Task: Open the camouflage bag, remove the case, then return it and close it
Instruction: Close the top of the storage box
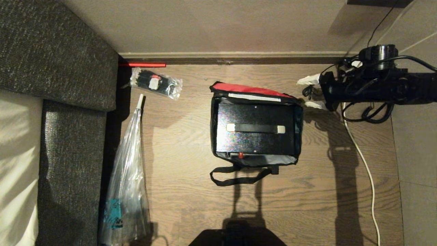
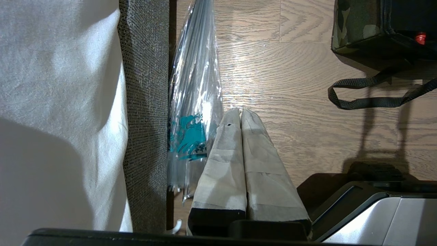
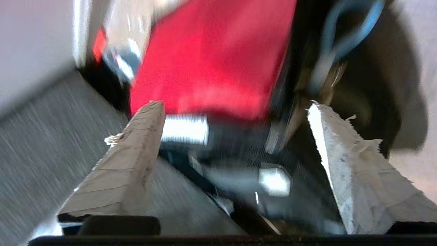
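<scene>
Robot base (image 1: pixel 235 237) sits dark at the near edge of the head view, its shadow running up the wood floor (image 1: pixel 191 191) toward the bag (image 1: pixel 254 94). Bag stands mid-floor, lid thrown back toward the wall, red inner face up; camouflage side shows in the left wrist view, black strap (image 1: pixel 235 176) trailing toward the robot. Case (image 1: pixel 254 128) lies inside, glossy black, flat handle across its top, small red button at the near edge, grey lining showing around it. Right tool (image 1: pixel 312 91) hangs just beyond the bag's far right corner, tips spread wide and pinching nothing; its wrist view shows the red lid between the fingers (image 3: pixel 129 164), badly blurred. Left tool (image 2: pixel 240 114) parked high beside the sofa (image 2: pixel 145 102), over a clear plastic bag (image 2: pixel 193 102), tips pressed together and empty. Judged step: lid open, case seated in the bag; whether this is before removal or after return cannot be told. If before, the next move calls for a grip on the handle and a straight lift, the fit looking snug. If after, the lid's free edge needs catching and folding forward.
</scene>
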You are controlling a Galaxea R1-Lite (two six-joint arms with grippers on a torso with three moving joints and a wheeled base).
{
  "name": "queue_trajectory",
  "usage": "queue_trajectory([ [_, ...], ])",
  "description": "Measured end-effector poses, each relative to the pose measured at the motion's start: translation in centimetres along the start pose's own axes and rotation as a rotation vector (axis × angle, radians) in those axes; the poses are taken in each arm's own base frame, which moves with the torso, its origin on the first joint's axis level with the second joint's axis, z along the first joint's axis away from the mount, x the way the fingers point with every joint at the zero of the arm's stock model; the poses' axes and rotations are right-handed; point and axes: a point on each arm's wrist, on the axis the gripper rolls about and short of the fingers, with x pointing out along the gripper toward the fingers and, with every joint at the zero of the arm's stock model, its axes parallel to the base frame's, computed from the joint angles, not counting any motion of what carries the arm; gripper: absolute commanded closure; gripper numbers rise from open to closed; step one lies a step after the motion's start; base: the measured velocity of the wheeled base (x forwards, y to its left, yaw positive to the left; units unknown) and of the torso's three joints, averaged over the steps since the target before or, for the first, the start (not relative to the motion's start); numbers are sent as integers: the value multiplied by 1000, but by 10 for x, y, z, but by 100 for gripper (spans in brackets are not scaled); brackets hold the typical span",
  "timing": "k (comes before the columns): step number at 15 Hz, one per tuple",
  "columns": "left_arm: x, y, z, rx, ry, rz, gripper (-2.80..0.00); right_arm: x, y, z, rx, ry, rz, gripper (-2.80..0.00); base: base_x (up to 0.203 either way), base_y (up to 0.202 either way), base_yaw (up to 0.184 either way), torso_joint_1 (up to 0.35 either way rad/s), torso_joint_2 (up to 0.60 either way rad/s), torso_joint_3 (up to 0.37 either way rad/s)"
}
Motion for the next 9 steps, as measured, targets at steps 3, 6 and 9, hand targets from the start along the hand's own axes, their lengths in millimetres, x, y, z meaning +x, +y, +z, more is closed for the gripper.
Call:
queue_trajectory([
  [3, 0, 0, 0, 0, 0, 0, 0, 13, -26, 19, 65, -14, -28, -280, 0, 0, 0, 0, 0, 0],
  [6, 0, 0, 0, 0, 0, 0, 0, 24, -35, 25, 185, -1, -12, -280, 0, 0, 0, 0, 0, 0],
  [9, 0, 0, 0, 0, 0, 0, 0, 27, -36, 26, 317, 69, 49, -280, 0, 0, 0, 0, 0, 0],
])
